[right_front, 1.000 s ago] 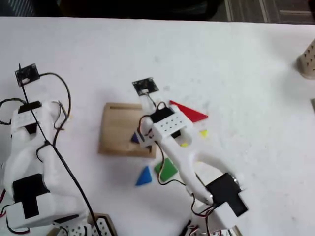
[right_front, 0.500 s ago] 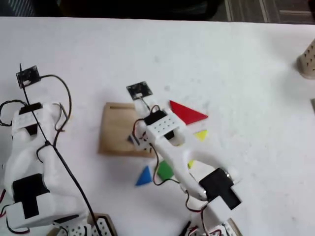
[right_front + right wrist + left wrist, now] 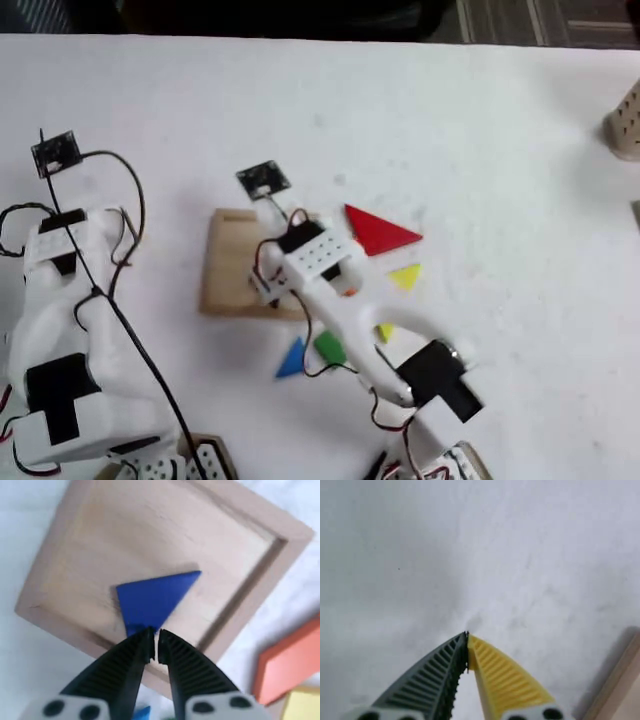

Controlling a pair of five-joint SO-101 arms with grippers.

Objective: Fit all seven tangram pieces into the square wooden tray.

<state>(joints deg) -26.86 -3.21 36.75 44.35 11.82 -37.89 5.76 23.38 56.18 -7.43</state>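
The square wooden tray (image 3: 280,535) lies under my right gripper (image 3: 154,637), which is shut on a corner of a large blue triangle (image 3: 152,600) held just over the tray floor. In the high view the right arm (image 3: 310,260) stretches over the tray (image 3: 225,250) from the front right. Loose on the table around it are a red triangle (image 3: 380,232), a yellow triangle (image 3: 405,276), a small yellow piece (image 3: 385,331), a green piece (image 3: 330,348) and a small blue triangle (image 3: 292,360). An orange piece (image 3: 290,660) sits beside the tray. My left gripper (image 3: 467,637) is shut with nothing in it, over bare table.
The left arm (image 3: 60,300) sits folded at the table's left edge, with cables running to a small black board (image 3: 52,150). A corner of the tray (image 3: 620,685) shows beside the left gripper. A pegged wooden object (image 3: 625,125) stands at the far right.
The right arm has swung left over the tray, carrying the blue triangle further in from the tray's right edge. The left arm has not moved.
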